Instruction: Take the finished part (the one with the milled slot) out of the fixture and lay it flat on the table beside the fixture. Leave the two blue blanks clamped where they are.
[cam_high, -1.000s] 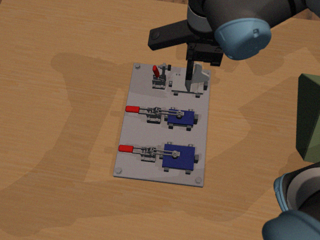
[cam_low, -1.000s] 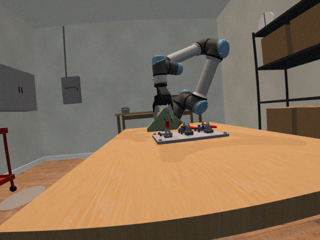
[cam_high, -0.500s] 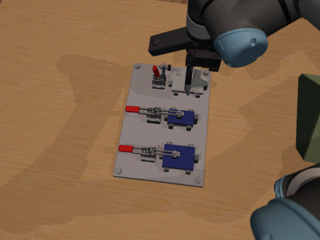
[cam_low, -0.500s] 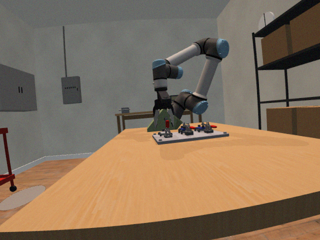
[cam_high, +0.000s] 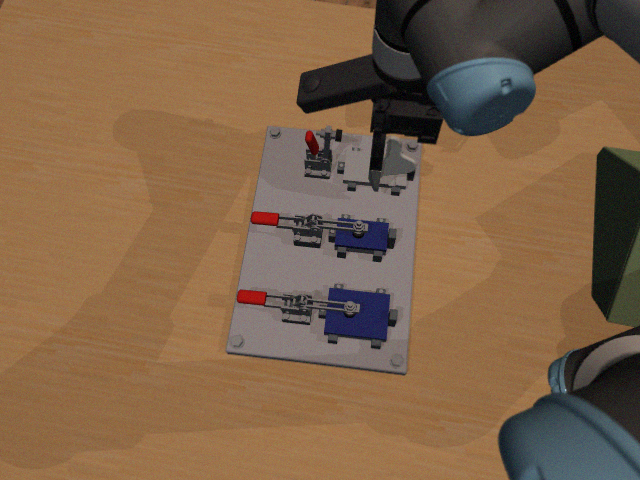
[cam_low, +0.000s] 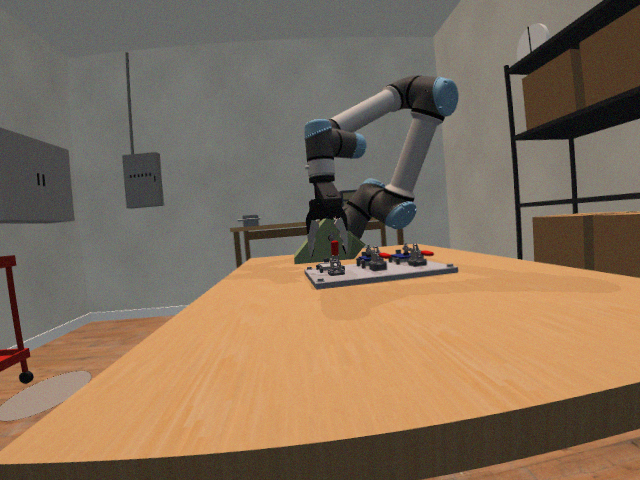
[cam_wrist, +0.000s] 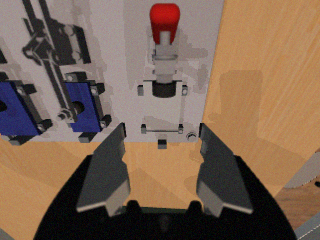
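Two blue blanks stay clamped beside our gripper, which hangs half open and empty above the grey finished part, whose red clamp handle stands raised.

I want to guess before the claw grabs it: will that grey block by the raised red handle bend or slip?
Probably stiff: the grey block looks like a flat solid slab. It might slip, since its faces look smooth. It should lift freely, as the red handle stands up.
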